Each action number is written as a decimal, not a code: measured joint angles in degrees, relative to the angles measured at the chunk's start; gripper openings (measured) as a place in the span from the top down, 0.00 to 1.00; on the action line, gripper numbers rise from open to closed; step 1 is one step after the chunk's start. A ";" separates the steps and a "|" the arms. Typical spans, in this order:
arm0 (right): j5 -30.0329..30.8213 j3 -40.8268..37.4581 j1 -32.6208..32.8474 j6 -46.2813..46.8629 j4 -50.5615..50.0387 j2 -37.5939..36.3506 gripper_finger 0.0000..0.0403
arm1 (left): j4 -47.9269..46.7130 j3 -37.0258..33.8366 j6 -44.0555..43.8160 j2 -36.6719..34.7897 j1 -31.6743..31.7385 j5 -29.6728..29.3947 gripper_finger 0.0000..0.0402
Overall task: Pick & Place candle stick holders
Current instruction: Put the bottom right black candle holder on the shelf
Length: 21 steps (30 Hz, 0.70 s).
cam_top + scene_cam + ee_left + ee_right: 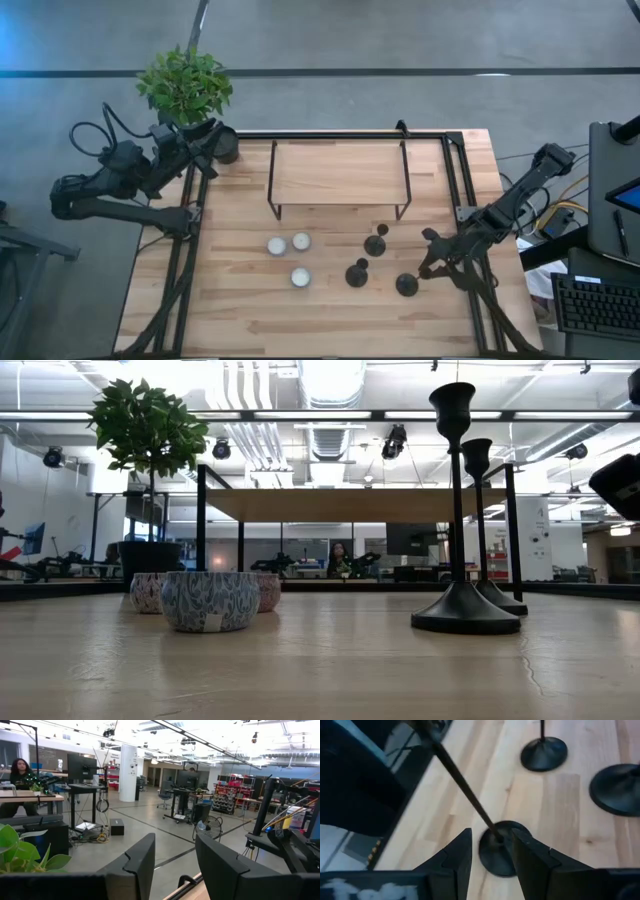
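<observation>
1. Black metal is what you are dealing with. From above, three candle stick holders (pixel 375 243) stand in a loose group on the bare wood of the desk (pixel 240 310), in front of the small raised wooden shelf (pixel 338 172). The one nearest the right edge (pixel 406 284) has the right tool (pixel 428 268) just beside it. Three white tealights (pixel 300 240) sit well apart to the left. The left tool (pixel 222 135) waits off the far left corner beside the plant pot (pixel 226 150).

2. At desk height you see two holders (pixel 463 610), one behind the other: wide disc foot, thin straight stem, small cup on top. That shape looks stiff but top-tall, so a sideways knock may tip it. Patterned tealight cups (pixel 209 600) stand to the left.

3. The left wrist view shows the left tool's fingers (pixel 135 867) standing apart with nothing between them, pointing out into the room.

4. The right wrist view shows the right tool (pixel 491 851) spread, its fingers either side of the nearest holder's stem (pixel 465 787), well above the base (pixel 501 851). I cannot tell whether either finger touches. Painted metal is likely slick and the stem is thin, so you would do best to close squarely on the stem, and lift straight up so the foot clears its two neighbours (pixel 544 753).
</observation>
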 joint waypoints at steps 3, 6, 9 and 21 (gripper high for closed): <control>3.05 -0.42 0.00 0.14 0.34 1.74 0.71 | 0.00 0.00 0.01 0.01 0.00 0.00 0.63; 5.69 -0.43 -0.09 1.33 3.71 3.46 0.72 | 0.00 -0.02 -0.01 0.01 0.00 0.00 0.63; 4.31 -0.43 0.00 1.96 6.49 5.03 0.73 | 0.00 -0.02 -0.01 0.01 -0.02 0.00 0.63; -0.74 -0.40 0.00 2.40 9.35 7.83 0.78 | 0.00 0.00 -0.01 -0.01 -0.04 0.00 0.63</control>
